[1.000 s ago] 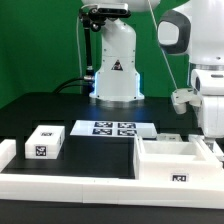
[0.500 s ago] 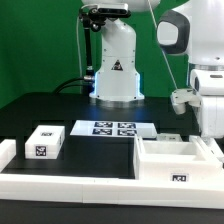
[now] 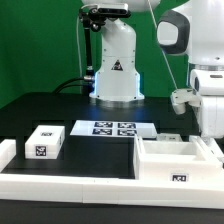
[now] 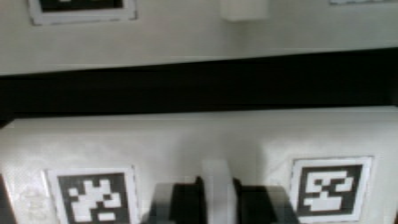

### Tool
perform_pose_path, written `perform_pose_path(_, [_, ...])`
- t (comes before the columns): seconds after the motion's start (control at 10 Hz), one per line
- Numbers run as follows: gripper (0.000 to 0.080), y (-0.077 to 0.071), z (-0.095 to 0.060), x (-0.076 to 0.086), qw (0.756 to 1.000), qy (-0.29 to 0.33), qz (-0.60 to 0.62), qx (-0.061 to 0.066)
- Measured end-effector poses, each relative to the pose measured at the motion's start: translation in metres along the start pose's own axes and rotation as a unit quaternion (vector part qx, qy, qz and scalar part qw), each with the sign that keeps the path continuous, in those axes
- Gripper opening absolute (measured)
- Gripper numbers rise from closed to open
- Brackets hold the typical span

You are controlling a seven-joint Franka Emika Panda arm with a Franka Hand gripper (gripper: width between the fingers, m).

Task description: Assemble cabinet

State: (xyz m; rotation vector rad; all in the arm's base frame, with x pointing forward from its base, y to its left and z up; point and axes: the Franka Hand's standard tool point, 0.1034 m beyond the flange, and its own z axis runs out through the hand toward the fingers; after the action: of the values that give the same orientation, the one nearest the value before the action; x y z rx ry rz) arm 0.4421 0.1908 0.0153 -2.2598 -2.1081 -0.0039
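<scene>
Wrist view shows the gripper's point(image 4: 201, 202) dark fingers low over the cabinet, a large white boxy plastic body point(image 4: 196, 145) carrying square tags. They are clenched, most likely on something. The cabinet sits at the exterior view's right, just behind the long low white rail point(image 3: 90, 180). I'd judge a grasp has just been made, so the next move calls for care at its walls. Open black tabletop point(image 3: 60, 105) lies leftward.
</scene>
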Motion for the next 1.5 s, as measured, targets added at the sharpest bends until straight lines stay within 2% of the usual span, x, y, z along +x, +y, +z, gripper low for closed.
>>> perform_pose_path(0.2, [0.0061, 0.0, -0.003, -0.001, 1.0, -0.003, -0.003, 0.001])
perform_pose_path(0.5, [0.0061, -0.007, -0.036, -0.015, 1.0, -0.019, -0.005, -0.008])
perform_pose_path(0.7, [0.0061, -0.013, -0.055, -0.034, 0.999, -0.03, -0.005, -0.013])
perform_pose_path(0.8, [0.0061, -0.018, -0.055, -0.04, 0.999, -0.031, -0.001, -0.012])
perform_pose_path(1.3, [0.0061, -0.019, -0.052, -0.04, 0.999, -0.031, -0.001, -0.009])
perform_pose_path(1.5, [0.0061, -0.014, -0.053, -0.045, 0.999, -0.032, 0.006, -0.011])
